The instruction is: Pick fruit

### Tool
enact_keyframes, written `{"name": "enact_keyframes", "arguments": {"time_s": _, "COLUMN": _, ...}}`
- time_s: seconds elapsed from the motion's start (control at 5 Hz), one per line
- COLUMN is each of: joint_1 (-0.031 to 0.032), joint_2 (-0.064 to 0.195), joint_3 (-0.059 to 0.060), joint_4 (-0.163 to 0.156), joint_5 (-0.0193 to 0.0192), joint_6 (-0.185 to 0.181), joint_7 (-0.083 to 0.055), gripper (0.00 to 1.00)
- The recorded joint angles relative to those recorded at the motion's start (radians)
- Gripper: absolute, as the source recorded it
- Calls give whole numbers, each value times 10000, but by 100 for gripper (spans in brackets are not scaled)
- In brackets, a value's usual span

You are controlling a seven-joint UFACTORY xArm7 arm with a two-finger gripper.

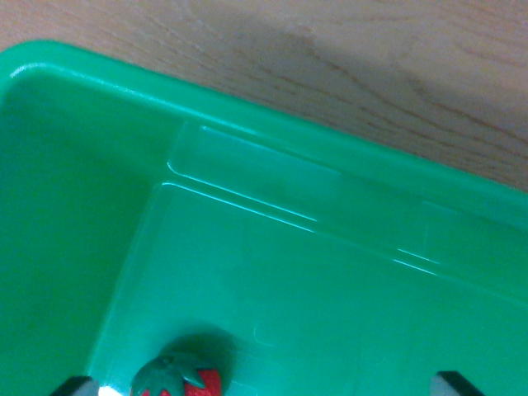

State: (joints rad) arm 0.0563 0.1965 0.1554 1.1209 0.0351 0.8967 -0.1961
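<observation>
Green plastic bin (247,140) filled most of wrist view, on wooden tabletop (371,74). Toy strawberry (177,379), red with green leafy cap, lay on bin floor at bottom edge of view. Jaws apart, strawberry near left tip, unclamped.

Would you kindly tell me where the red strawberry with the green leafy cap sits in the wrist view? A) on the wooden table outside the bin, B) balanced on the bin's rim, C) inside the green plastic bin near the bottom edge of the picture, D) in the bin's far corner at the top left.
C: the red strawberry with the green leafy cap lies on the floor of the green plastic bin, at the picture's bottom edge.
</observation>
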Motion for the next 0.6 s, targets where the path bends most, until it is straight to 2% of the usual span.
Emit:
{"name": "enact_keyframes", "arguments": {"time_s": 0.2, "joint_1": 0, "joint_2": 0, "joint_3": 0, "joint_4": 0, "joint_5": 0, "joint_6": 0, "joint_7": 0, "gripper": 0}}
{"name": "enact_keyframes", "arguments": {"time_s": 0.4, "joint_1": 38, "joint_2": 141, "joint_3": 62, "joint_4": -325, "joint_5": -2, "joint_6": -455, "joint_7": -108, "gripper": 0}}
{"name": "enact_keyframes", "arguments": {"time_s": 0.6, "joint_1": 38, "joint_2": 141, "joint_3": 62, "joint_4": -325, "joint_5": -2, "joint_6": -455, "joint_7": -108, "gripper": 0}}
